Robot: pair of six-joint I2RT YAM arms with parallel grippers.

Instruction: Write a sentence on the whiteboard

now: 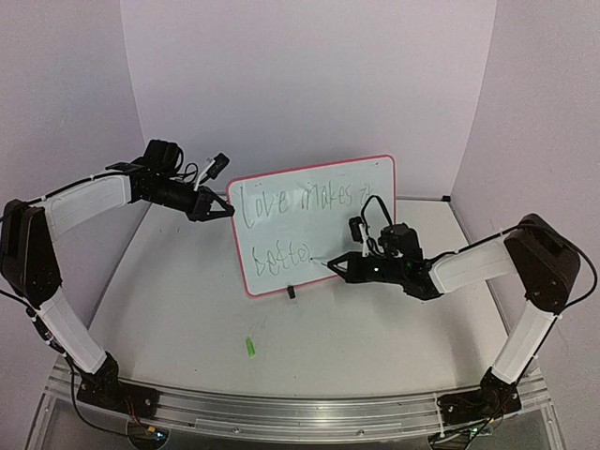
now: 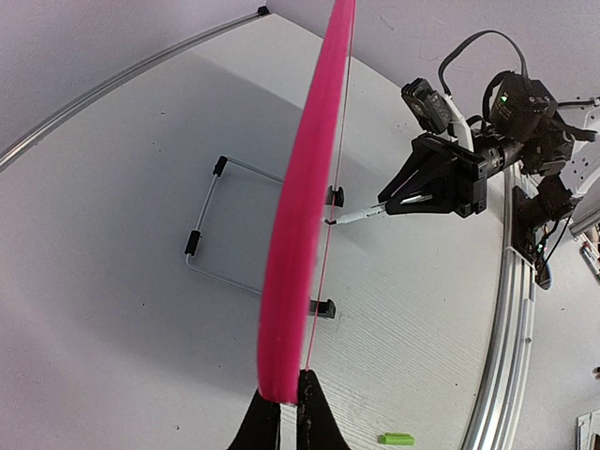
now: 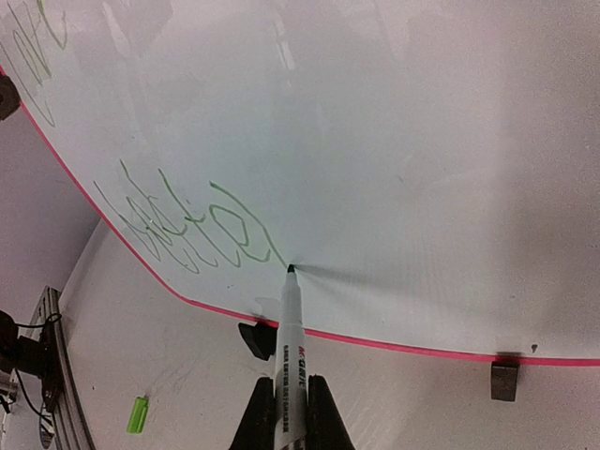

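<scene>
The whiteboard (image 1: 328,234), white with a red-pink rim, stands upright and slightly tilted at the middle of the table. The sentence (image 1: 300,202) runs across it in two thin green lines. My left gripper (image 1: 225,210) is shut on the board's left edge; in the left wrist view the pink rim (image 2: 300,234) sits between the jaws of this gripper (image 2: 284,412). My right gripper (image 3: 286,412) is shut on a white marker pen (image 3: 289,337). The pen's tip touches the board at the end of the lower line of writing (image 3: 197,225).
A small green pen cap (image 1: 250,346) lies on the table in front of the board. A wire stand (image 2: 211,225) props the board from behind, and black feet (image 3: 504,380) hold its lower rim. An aluminium rail (image 1: 281,408) runs along the near edge.
</scene>
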